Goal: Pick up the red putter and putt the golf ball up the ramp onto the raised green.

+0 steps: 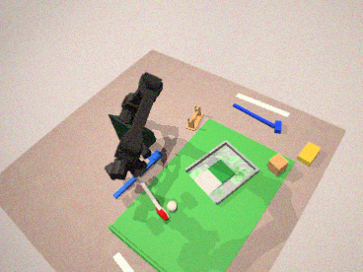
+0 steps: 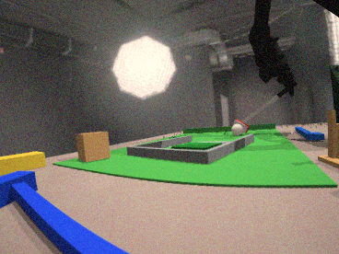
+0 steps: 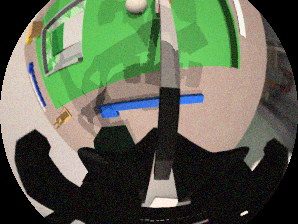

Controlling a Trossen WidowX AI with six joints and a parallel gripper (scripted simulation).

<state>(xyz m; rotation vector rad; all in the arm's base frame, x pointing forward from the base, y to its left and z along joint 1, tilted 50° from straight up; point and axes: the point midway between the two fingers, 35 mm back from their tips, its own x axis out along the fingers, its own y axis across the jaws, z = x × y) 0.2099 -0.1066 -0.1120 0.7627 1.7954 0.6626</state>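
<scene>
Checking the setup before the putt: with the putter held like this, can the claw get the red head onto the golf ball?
Probably yes: the claw grips the putter, its red head sits low beside the golf ball, nothing between them.

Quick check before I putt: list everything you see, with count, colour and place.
Putter: 1, red head with pale shaft, held slanting down to the mat, head just beside the ball.
Golf ball: 1, white, on the mat's near end.
Mat: 1, green, middle of the table.
Raised green: 1, grey-framed with a pale ramp, on the mat.
Blue clubs: 2, one at the far edge, one under the arm.
White strips: 2, far edge and near edge.
Blocks: 2, orange and yellow, right side.
Stand: 1, tan, beside the mat.
Arm: 1, black.
Tool: 1, shut on the putter's shaft.
</scene>
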